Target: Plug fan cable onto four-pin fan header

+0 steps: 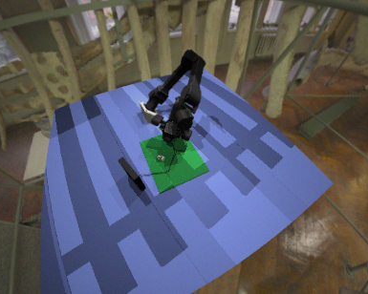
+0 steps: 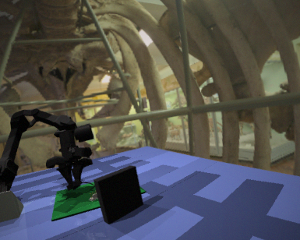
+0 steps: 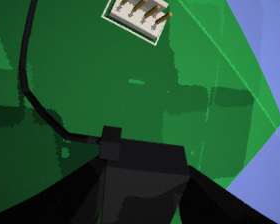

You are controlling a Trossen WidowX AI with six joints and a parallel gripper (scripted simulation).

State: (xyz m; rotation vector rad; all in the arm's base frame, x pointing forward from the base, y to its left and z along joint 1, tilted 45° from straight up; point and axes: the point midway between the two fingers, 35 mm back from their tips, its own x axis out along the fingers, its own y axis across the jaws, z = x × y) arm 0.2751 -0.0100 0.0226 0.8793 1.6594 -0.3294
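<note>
Gripping the black plug [image 3: 145,162], the claw [image 1: 181,147] [image 2: 73,187] [image 3: 143,169] shows no readable writing

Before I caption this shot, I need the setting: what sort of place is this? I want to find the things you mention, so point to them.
Probably a natural history museum hall: huge rib-like bones [image 2: 227,128] curve upward, a large skeleton's spine [image 2: 54,19] hangs behind the arm, and display cases [image 2: 243,146] seem to stand beyond.

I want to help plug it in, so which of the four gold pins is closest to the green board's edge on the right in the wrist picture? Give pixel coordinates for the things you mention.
The rightmost gold pin [image 3: 163,19]; the other three stand farther left.
</note>
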